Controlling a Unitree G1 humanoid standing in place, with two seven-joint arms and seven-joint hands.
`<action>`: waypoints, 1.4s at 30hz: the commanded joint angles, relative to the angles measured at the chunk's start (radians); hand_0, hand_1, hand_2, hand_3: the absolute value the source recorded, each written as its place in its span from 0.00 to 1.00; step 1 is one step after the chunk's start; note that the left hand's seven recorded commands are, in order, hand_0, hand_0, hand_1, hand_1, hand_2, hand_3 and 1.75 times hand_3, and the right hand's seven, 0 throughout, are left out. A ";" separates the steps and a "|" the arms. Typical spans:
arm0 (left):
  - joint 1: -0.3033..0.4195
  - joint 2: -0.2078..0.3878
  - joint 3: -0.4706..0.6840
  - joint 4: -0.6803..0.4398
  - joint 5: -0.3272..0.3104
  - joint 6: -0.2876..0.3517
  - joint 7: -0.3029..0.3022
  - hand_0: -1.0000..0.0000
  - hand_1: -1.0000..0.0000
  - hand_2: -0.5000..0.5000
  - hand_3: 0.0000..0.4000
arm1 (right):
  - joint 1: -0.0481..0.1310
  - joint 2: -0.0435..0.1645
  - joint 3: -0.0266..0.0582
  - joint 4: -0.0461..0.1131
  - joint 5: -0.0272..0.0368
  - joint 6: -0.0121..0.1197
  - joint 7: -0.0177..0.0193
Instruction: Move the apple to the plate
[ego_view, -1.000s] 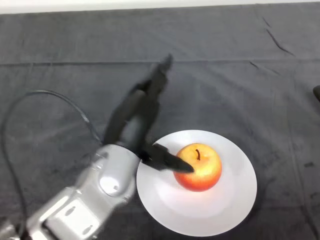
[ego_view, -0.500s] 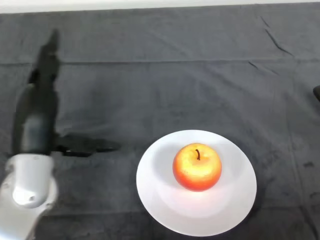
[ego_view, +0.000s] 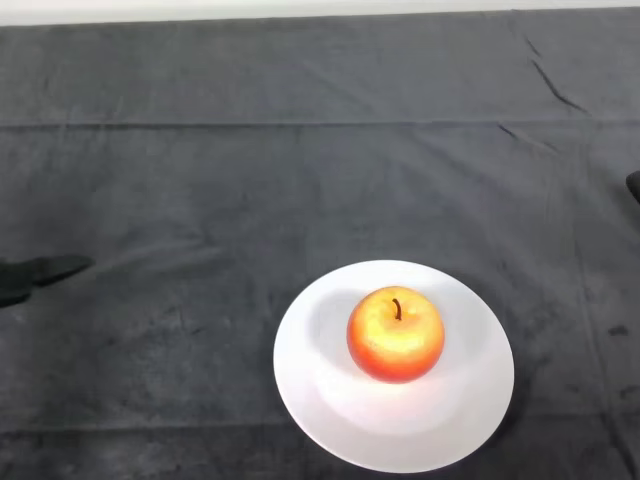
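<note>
Sitting stem-up on plate (ego_view: 335, 405): apple (ego_view: 395, 336); hand (ego_view: 32, 276) at L edge

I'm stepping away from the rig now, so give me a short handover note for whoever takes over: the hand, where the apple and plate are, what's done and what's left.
Left hand: only a dark tip shows at the left edge of the head view, well away from the plate; whether it is open or shut cannot be told.
Apple: sits stem up on the white plate, slightly above its middle, nothing touching it.
Plate: on the dark cloth, lower centre-right.
Done: the apple is on the plate.
Left: nothing for the apple, as far as this view shows.
</note>
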 joint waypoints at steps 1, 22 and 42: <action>0.044 0.004 0.059 0.045 -0.020 -0.039 0.019 1.00 1.00 0.50 0.00 | 0.008 -0.022 -0.0082 -0.013 0.0021 -0.005 -0.0025; 0.116 -0.067 0.390 0.247 -0.156 -0.203 0.013 1.00 1.00 0.50 0.00 | 0.009 -0.021 -0.0080 -0.016 0.0027 -0.005 -0.0042; 0.112 -0.099 0.543 0.407 -0.175 -0.319 0.027 1.00 1.00 0.50 0.00 | 0.008 -0.022 -0.0083 -0.014 0.0033 -0.004 -0.0039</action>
